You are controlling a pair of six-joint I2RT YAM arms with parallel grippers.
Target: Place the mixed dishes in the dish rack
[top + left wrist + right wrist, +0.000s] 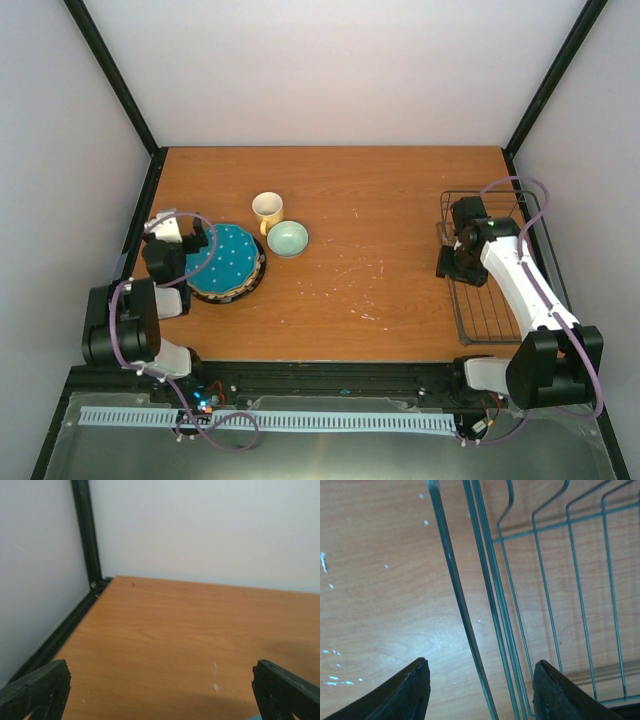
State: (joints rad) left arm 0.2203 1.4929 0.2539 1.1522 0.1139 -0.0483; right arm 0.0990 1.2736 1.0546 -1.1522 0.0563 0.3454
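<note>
Three dishes show plainly from above on the tabletop [380, 190]: a teal dotted plate [228, 262] topping a low stack with a dark rim peeking out beneath, a pale yellow mug [267, 209] and a small pale green bowl [288, 238]. The left fingers [203, 240] hang over the plate's left edge, with the mug and bowl just to their right and a little farther back. The dark wire dish rack [492, 318] lies flat by the right wall, the right fingers [456, 262] above its left rim. From the left wrist, the left fingers [40, 690] stand wide apart, bare wood between them and a teal sliver by the right one. From the right wrist, the right fingers [405, 695] are spread too. The dish rack [491, 590] looks thin and greenish here, its rim wires running between them untouched, its slot loops off to their right.
</note>
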